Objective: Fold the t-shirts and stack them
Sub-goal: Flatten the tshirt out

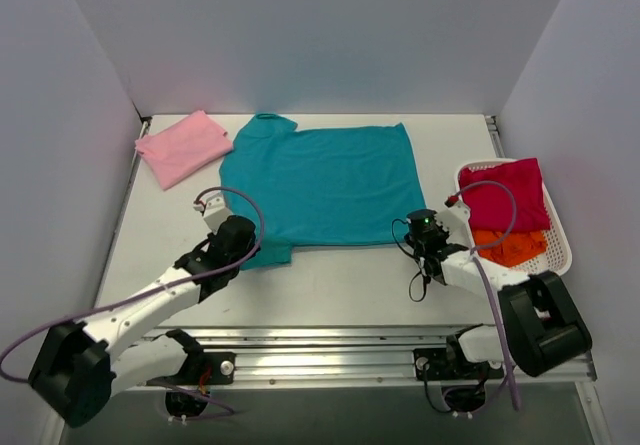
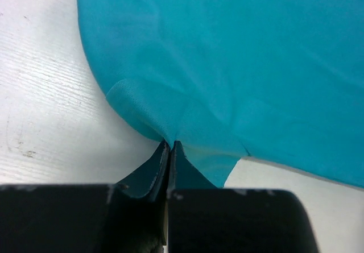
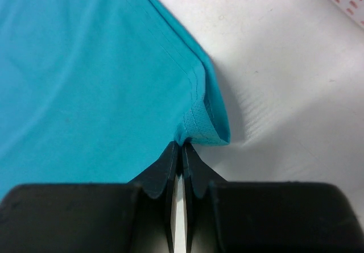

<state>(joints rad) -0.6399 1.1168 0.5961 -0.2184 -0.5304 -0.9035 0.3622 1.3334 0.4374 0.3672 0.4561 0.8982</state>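
The left gripper (image 2: pixel 170 146) is pinched shut on the near-left corner of the teal t-shirt (image 1: pixel 320 180), the right gripper (image 3: pixel 181 145) likewise on its near-right corner, the cloth spreading away from both, long axis left-to-right mid-worktop, so the pull likely goes toward the near edge, the pink t-shirt (image 1: pixel 183 147) crowding the far-left corner
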